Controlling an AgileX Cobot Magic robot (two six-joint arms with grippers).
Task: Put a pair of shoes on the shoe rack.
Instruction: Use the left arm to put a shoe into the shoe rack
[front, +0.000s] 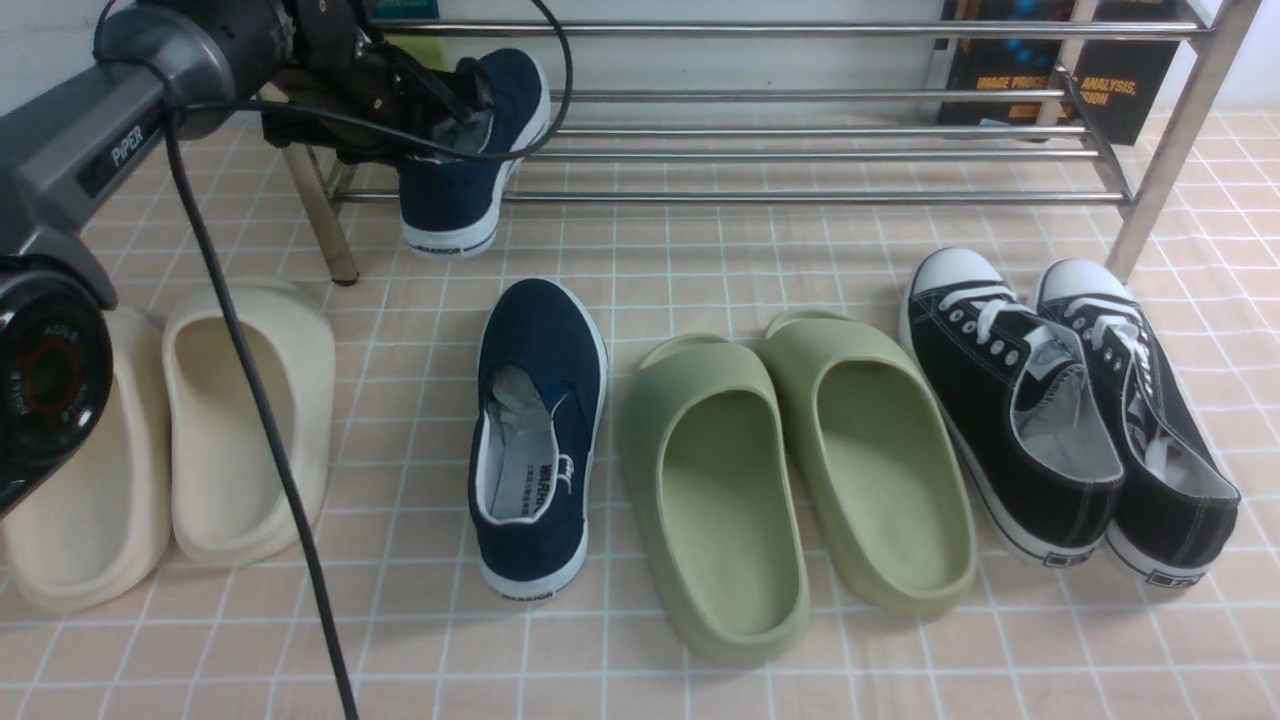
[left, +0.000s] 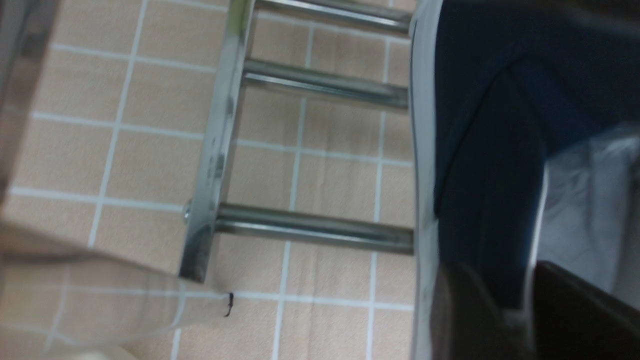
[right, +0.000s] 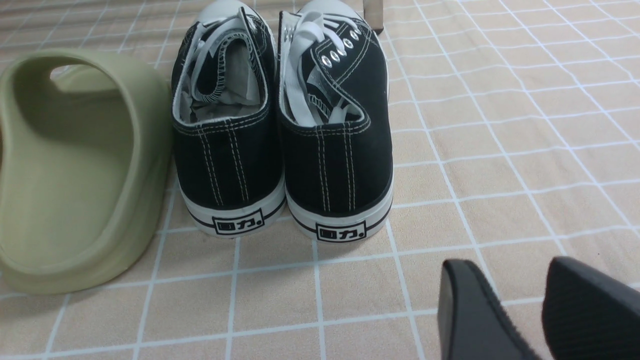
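My left gripper is shut on the side wall of one navy-blue slip-on shoe at the left end of the steel shoe rack. The shoe is tilted, toe up over the rack's bars and heel down by the front bar. In the left wrist view the gripper pinches the shoe's edge next to the rack's side bar. The other navy shoe lies on the floor, toe toward the rack. My right gripper is open and empty above the floor, on the near side of the black sneakers.
Green foam slides sit right of the floor shoe, and black lace-up sneakers sit further right near the rack's right leg. Cream slides lie at the left under my left arm. A dark book stands behind the rack.
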